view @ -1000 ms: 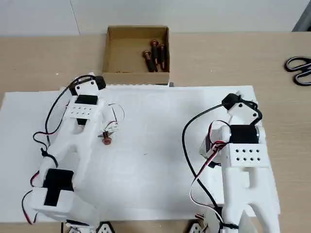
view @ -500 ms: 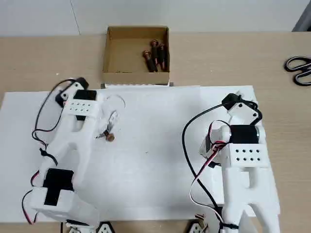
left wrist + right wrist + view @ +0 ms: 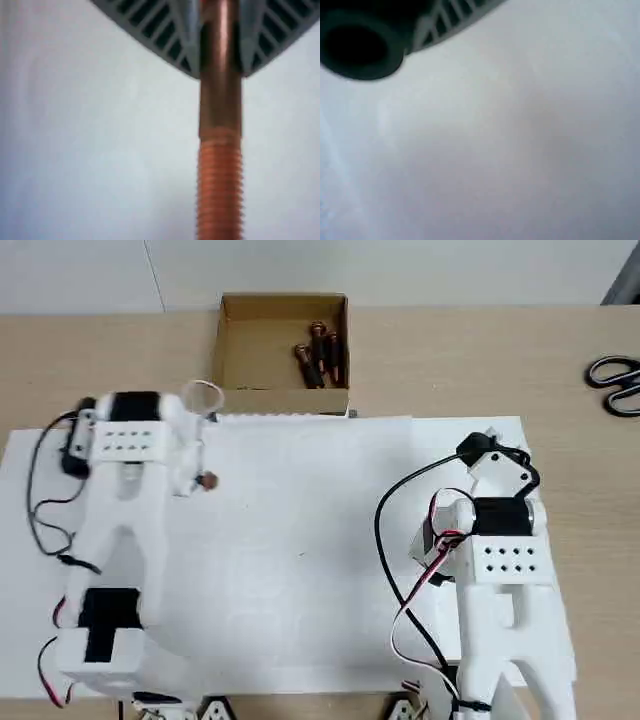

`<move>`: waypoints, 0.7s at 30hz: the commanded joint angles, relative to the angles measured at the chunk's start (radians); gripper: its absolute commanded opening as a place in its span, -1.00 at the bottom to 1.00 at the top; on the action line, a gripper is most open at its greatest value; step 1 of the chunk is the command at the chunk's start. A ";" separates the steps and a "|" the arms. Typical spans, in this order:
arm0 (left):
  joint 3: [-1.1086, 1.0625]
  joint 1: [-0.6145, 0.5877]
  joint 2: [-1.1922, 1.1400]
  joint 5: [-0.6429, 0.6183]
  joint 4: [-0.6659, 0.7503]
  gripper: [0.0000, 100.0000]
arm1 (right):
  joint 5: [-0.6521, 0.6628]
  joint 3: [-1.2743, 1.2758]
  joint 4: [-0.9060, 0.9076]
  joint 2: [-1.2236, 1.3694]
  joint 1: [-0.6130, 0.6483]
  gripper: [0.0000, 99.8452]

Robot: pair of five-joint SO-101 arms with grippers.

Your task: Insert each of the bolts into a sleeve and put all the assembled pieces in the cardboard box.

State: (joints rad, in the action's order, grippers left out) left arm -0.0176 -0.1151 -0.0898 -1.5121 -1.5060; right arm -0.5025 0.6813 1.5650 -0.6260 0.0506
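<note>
bolt [image 3: 220, 125] swung leftward in left jaws, box [image 3: 236, 352] holds assembled pieces [image 3: 321, 352]

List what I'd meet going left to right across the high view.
The left arm carrying a bolt → cardboard box → right arm → scissors.

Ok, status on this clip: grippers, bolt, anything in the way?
Left gripper shut on bolt, over white mat near cardboard box. Right arm at mat's right side, grip unreadable. Nothing seen between bolt and box.
</note>
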 commanded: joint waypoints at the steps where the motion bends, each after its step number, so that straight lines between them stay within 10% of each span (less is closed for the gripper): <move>1: 0.045 -0.035 0.017 -0.006 -0.005 -0.99 | 0.006 0.015 -0.013 -0.027 -0.008 -1.00; 21: 0.047 -0.031 0.017 -0.003 0.000 -0.62 | 0.006 0.040 -0.042 -0.027 -0.008 -1.00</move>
State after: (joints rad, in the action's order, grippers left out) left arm -0.0176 -0.1488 -0.0898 -1.5121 -1.5060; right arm -0.5025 0.7273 1.5390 -0.6260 0.0506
